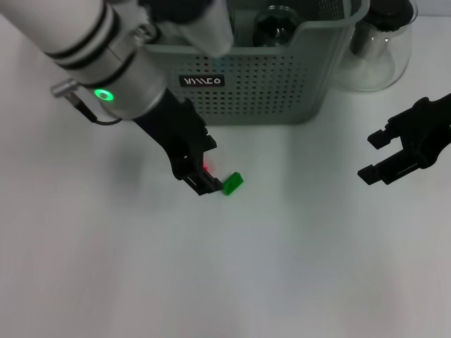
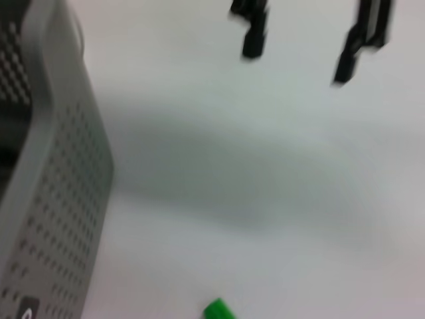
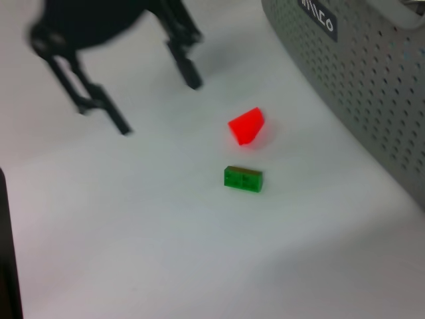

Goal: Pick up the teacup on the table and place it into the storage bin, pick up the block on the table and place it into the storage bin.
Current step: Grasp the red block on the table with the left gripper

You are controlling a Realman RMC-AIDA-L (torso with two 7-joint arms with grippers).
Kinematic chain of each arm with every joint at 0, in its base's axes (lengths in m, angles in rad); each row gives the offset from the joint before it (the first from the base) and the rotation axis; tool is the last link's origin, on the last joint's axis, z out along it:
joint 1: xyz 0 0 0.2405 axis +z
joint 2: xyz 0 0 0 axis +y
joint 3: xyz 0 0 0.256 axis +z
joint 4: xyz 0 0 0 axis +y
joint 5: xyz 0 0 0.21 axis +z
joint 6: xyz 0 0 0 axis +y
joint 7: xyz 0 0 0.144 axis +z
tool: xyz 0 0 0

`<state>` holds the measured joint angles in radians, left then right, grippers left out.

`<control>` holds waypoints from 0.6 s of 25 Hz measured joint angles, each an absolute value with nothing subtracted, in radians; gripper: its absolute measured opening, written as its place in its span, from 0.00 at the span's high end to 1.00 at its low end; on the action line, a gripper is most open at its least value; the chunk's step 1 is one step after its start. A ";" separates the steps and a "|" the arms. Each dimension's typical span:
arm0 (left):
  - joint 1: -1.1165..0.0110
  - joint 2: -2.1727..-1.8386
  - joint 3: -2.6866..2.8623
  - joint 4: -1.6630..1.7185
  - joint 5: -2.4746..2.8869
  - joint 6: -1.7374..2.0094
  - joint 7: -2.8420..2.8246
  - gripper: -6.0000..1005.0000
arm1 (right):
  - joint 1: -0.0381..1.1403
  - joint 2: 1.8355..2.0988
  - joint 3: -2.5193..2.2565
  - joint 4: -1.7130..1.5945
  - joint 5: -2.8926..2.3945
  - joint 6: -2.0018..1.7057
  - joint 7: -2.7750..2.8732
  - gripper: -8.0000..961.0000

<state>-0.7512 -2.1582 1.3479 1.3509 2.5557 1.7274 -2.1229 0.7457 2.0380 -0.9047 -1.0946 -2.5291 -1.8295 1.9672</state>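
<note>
The left gripper [image 1: 199,171] hangs open and empty over the white table [image 1: 282,267], fingers spread above a red block [image 3: 246,125] with a green block [image 1: 232,184] just to its right. Behind them stands the grey-green storage bin [image 1: 282,91], a dark teacup [image 1: 275,28] inside, a glass pitcher [image 1: 377,53] beside it. At far right the right gripper [image 1: 384,151] hovers open, holding nothing.

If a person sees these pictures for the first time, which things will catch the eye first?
First the left gripper, fingers open, low over the white table beside two small blocks, a green block and a red block. Behind them stands the grey-green storage bin with a black label. The right gripper hovers open on the right side.
</note>
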 joint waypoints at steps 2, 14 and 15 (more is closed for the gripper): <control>-0.762 -2.164 1.373 1.298 2.601 1.675 -2.116 0.31 | 0.743 2.040 -0.905 -1.094 -2.529 -1.829 1.967 0.16; -0.782 -2.169 1.434 1.112 2.700 1.453 -2.134 0.32 | 0.733 2.045 -0.902 -1.094 -2.530 -1.828 1.967 0.16; -0.783 -2.169 1.435 1.101 2.703 1.443 -2.134 0.32 | 0.733 2.045 -0.903 -1.094 -2.530 -1.828 1.966 0.16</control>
<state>-0.7828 -2.1688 1.4354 1.1014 2.7028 1.4425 -2.1338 0.7332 2.0449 -0.9028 -1.0935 -2.5296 -1.8282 1.9661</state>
